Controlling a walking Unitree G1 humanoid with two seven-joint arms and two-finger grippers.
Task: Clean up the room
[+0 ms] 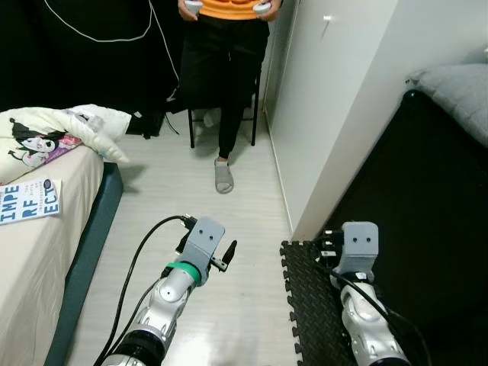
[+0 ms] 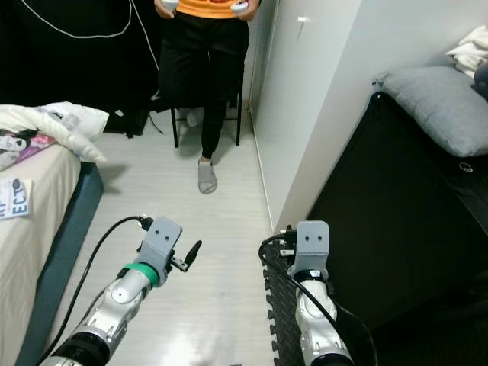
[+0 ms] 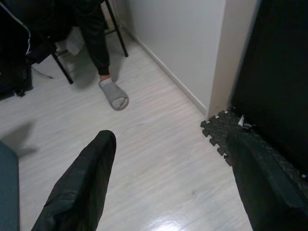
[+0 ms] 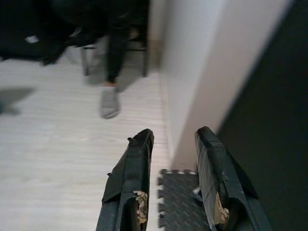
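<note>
Pale plank floor (image 1: 229, 229), white wall (image 1: 335, 99)

The scene is viewed from head height by the stereo pair, angled forward and down over both arms toward the pale floor (image 1: 229, 305) and a seated person (image 1: 225, 69). Each wrist view is taken low along its own fingers, facing the same way. The grey slipper (image 3: 114, 95) is shared by all views.

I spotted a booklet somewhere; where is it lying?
The booklet lies flat on the bed at the robot's left, just below the crumpled printed blanket.
</note>
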